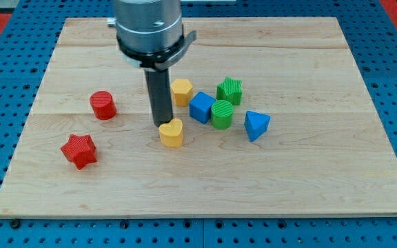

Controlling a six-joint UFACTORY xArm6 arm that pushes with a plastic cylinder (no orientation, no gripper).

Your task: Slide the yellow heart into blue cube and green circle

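The yellow heart (pixel 172 132) lies near the board's middle. My tip (pixel 162 125) stands at its upper left edge, touching or nearly touching it. The blue cube (pixel 201 107) lies up and to the right of the heart, a short gap away. The green circle (pixel 222 114) sits right against the blue cube's right side. The dark rod rises from the tip to the arm's grey housing (pixel 149 27) at the view's top.
A yellow hexagon (pixel 182 91) lies just left of the blue cube. A green star (pixel 230 90) sits above the green circle. A blue triangle (pixel 256 125) lies to the right. A red cylinder (pixel 103 105) and red star (pixel 79 150) lie at the left. The wooden board (pixel 322 179) carries everything.
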